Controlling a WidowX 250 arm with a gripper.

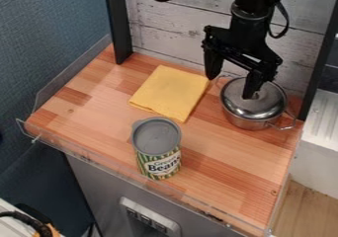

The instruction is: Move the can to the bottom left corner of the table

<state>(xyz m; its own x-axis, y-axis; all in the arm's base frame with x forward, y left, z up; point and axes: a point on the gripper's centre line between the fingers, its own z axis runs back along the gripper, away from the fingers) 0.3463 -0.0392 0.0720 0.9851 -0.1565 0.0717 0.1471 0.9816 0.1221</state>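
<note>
In the camera view, the black robot arm (249, 6) comes in from the top edge, right of centre, and its gripper (230, 87) hangs down at the back right of the worktop (86, 107). The jaws are open, spread well apart: one tip is beside the left side of the pot (254, 105), the other over its lid (253, 98), close to the knob. Whether that tip touches the lid, I cannot tell.

The can (157, 148) stands upright near the front edge of the worktop, left of the middle of the view and well apart from the bottom left corner. It has a grey top and a green, yellow and white label. Behind it, a yellow cloth (170, 93) lies flat. The metal pot is to the right of the cloth, with its lid on and one looped handle (284, 123) pointing to the front right.

A clear rim (105, 163) runs along the front of the worktop. White wooden boards (161, 26) stand behind, between two dark posts, and a blue wall (49, 38) is at the left. Below the front edge, a power strip (150, 218) is fixed to a grey panel (99, 186).
</note>
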